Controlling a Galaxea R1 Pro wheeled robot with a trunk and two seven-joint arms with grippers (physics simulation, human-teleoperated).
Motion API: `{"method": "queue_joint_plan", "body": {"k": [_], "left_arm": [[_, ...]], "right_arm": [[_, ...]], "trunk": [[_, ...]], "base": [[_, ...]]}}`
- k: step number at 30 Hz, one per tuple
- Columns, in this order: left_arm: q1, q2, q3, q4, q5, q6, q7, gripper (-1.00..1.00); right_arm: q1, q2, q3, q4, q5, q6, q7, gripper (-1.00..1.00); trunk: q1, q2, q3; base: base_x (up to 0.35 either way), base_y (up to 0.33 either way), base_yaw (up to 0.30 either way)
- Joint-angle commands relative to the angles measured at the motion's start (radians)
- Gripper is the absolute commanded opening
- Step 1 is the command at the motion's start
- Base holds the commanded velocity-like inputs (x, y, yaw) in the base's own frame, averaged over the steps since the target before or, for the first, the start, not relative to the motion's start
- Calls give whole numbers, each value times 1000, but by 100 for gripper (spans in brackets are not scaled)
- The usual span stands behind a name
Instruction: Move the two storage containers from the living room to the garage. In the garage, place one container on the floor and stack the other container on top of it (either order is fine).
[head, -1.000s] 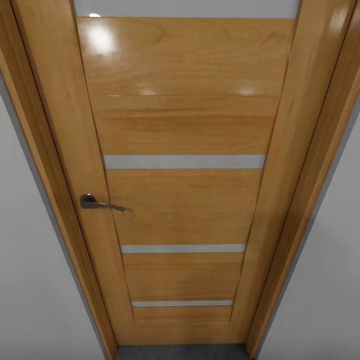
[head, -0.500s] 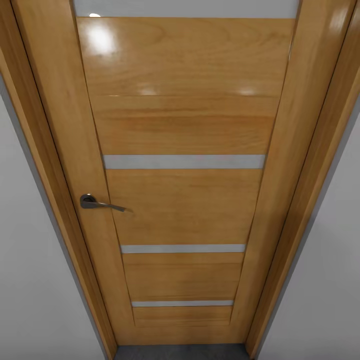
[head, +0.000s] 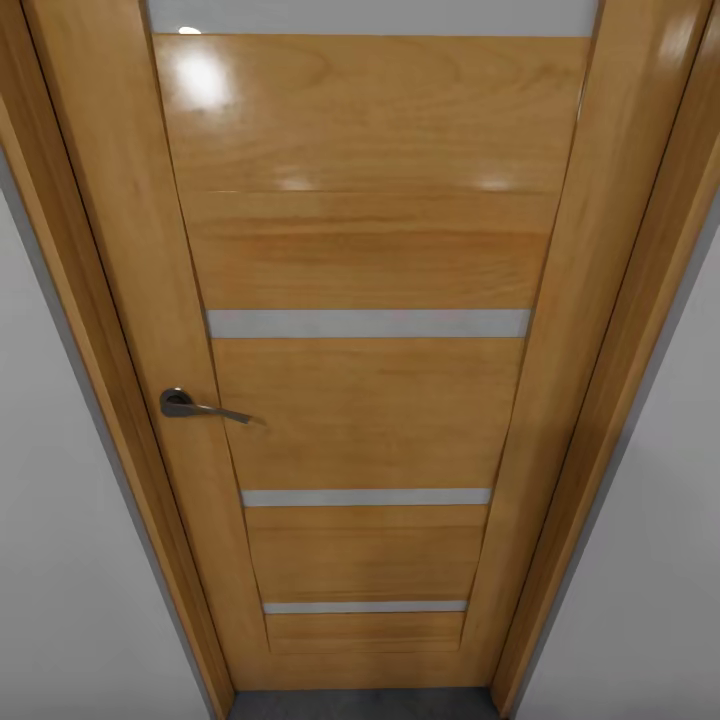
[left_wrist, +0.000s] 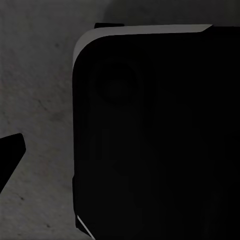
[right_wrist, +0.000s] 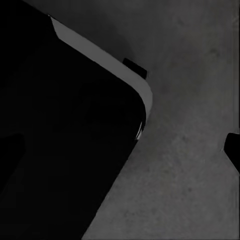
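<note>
a: what's ahead in the head view?

b: a closed wooden door (head: 365, 400) with a glossy honey finish, crossed by pale horizontal glass strips (head: 368, 323). a grey lever handle (head: 200, 406) sits on its left side. the door frame (head: 620, 350) runs down both sides, with plain pale wall (head: 60, 560) beyond it, and a sliver of dark grey floor (head: 365, 705) shows at the door's foot.

a: and the containers?

b: nothing orange-red appears in these frames, so i can't say where they are.

a: the wrist views?

b: the left wrist view looks down on mottled dark grey concrete floor (left_wrist: 35, 100), with a big black rounded body with a light edge (left_wrist: 150, 135) over most of it; that seems to be part of the robot. the right wrist view has the same floor (right_wrist: 190, 165) and a similar black body (right_wrist: 60, 130).

a: the tools?

b: a small dark tip (left_wrist: 9, 152) juts in at the edge of the left view and another (right_wrist: 233, 150) at the edge of the right view. whether either tool is spread or closed, i cannot tell; nothing is seen held.
</note>
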Motion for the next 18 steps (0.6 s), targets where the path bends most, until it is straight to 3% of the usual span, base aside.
{"method": "queue_joint_plan", "body": {"k": [1, 3, 8, 13, 15, 18], "left_arm": [[0, 0, 1, 0, 2, -3, 0, 100], [0, 0, 0, 0, 2, -3, 0, 100], [0, 0, 0, 0, 2, -3, 0, 100], [0, 0, 0, 0, 2, -3, 0, 100], [0, 0, 0, 0, 2, -3, 0, 100], [0, -1, 0, 0, 2, -3, 0, 100]], "right_arm": [[0, -12, 1, -13, -6, -2, 14, 100], [0, -59, 1, -41, -38, -3, 59, 100], [-1, -146, 1, -89, -101, -6, 153, 100], [-1, -251, 0, -265, -117, 5, 234, 100], [-2, -281, -1, -324, -119, 15, 245, 100], [-21, -340, -6, -456, -149, 98, 266, 100]], "trunk": [[0, 0, -1], [0, 0, -1], [0, 0, -1], [0, 0, -1], [0, 0, -1], [0, 0, -1]], "base": [[0, 0, 0], [0, 0, 0], [0, 0, 0], [0, 0, 0], [0, 0, 0], [0, 0, 0]]}}
